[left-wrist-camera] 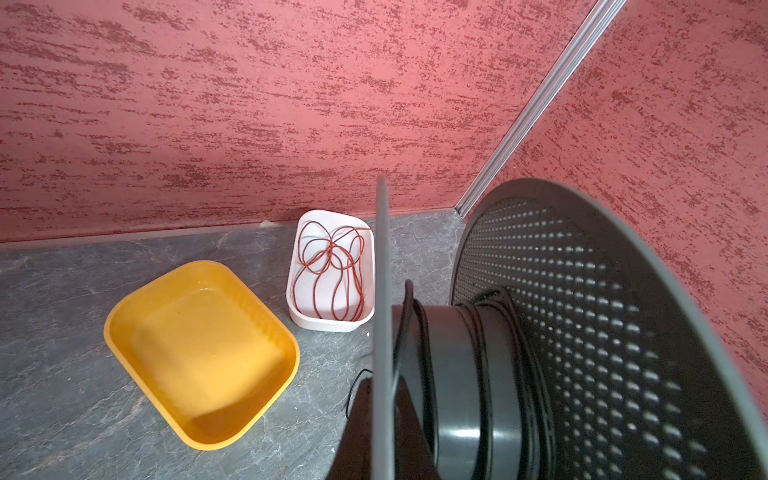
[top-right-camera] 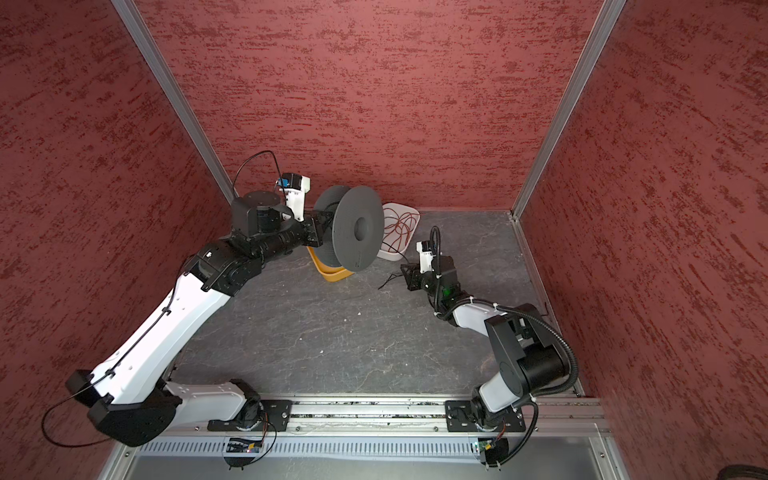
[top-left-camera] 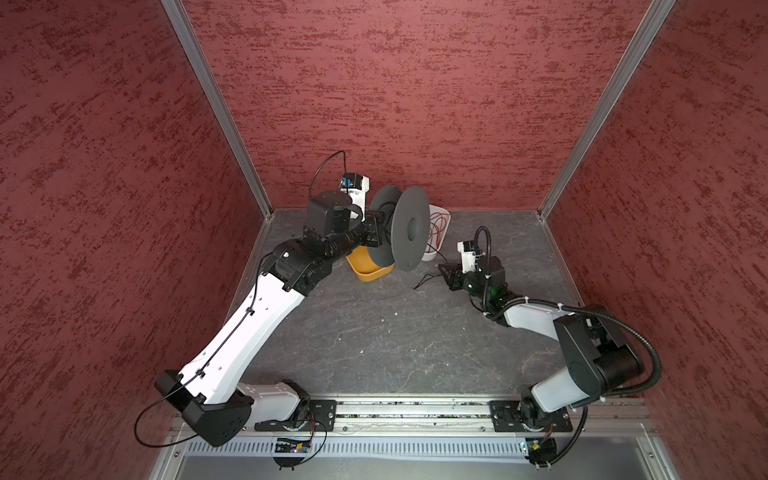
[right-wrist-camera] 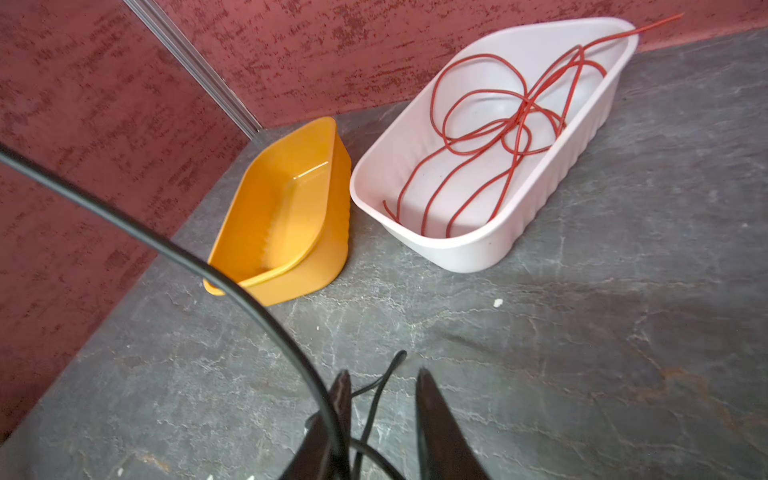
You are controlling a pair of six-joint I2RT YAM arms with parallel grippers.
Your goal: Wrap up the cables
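A thin black cable point(right-wrist-camera: 249, 299) has several turns wound on the hub of a grey spool point(top-left-camera: 409, 228) point(top-right-camera: 359, 228). From there it runs through the air to my right gripper, and its loose end point(top-left-camera: 416, 286) point(top-right-camera: 381, 286) hangs there. My left gripper point(top-left-camera: 376, 232) point(left-wrist-camera: 382, 390) is shut on the edge of one spool flange and holds the spool up on its side above the yellow tray point(top-left-camera: 370, 272). My right gripper point(top-left-camera: 444, 270) point(right-wrist-camera: 382, 378) is low over the floor. Its fingers stand apart, and the cable's end point(right-wrist-camera: 399, 355) lies between them, not pinched.
An empty yellow tray point(left-wrist-camera: 109, 332) point(right-wrist-camera: 286, 286) sits near the back wall. Beside it, a white tray point(right-wrist-camera: 478, 253) point(left-wrist-camera: 332, 326) point(top-right-camera: 399, 206) holds a loose red cable point(right-wrist-camera: 498, 124). Red walls close off the back and both sides. Bare grey floor lies in front of the trays.
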